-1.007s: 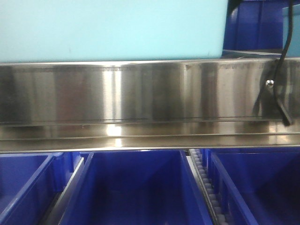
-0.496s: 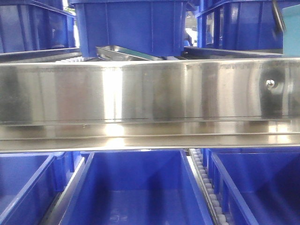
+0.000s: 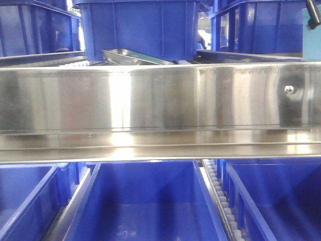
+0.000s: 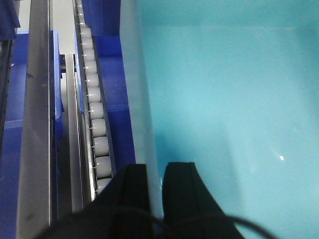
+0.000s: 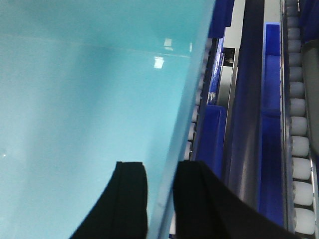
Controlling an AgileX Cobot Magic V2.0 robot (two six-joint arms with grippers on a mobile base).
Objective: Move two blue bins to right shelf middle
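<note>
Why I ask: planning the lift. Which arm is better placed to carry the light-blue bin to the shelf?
Neither alone. The left pincer and right pincer each clamp a wall of the light-blue bin, so likely both carry it together.

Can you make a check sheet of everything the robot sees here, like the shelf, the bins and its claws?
Surface: a steel shelf beam spans the front view, and a roller track runs between the bins below it.
Job's things: a light blue bin is held off the shelf.
Clutter: nothing seen.
Grippers: the left gripper and the right gripper each clamp one wall of the light blue bin.
Cables: a thin dark cable crosses by the left gripper.
Surroundings: dark blue bins sit above and below the beam.
</note>
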